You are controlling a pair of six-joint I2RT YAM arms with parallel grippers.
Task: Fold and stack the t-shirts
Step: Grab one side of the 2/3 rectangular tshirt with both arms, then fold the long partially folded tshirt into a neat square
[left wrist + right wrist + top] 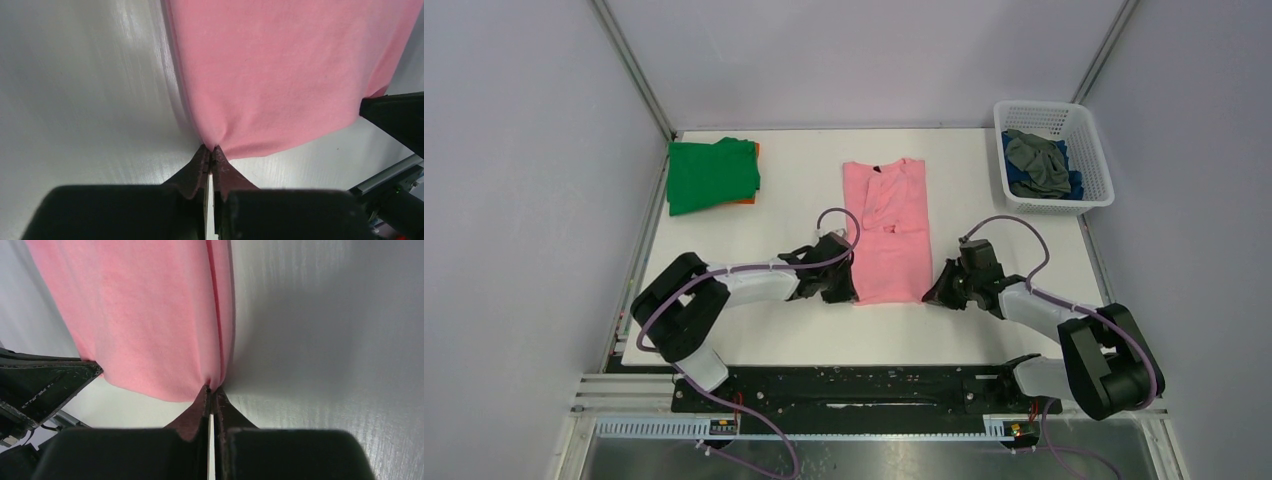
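Observation:
The pink t-shirt (pixel 886 225) lies on the white table, folded lengthwise into a narrow strip with the collar at the far end. My left gripper (pixel 848 292) is shut on its near left corner, where the cloth (pixel 280 75) puckers at the fingertips. My right gripper (pixel 932 293) is shut on its near right corner, and the cloth (pixel 150 315) is pinched at the tips. A folded green t-shirt (pixel 711 174) lies on an orange one (pixel 754 152) at the far left. Grey (pixel 1036 160) and blue (pixel 1074 184) t-shirts are in the basket.
The white lattice basket (pixel 1096 150) stands at the far right corner of the table (pixel 794 210). Grey walls close in the back and sides. The black rail with the arm bases runs along the near edge.

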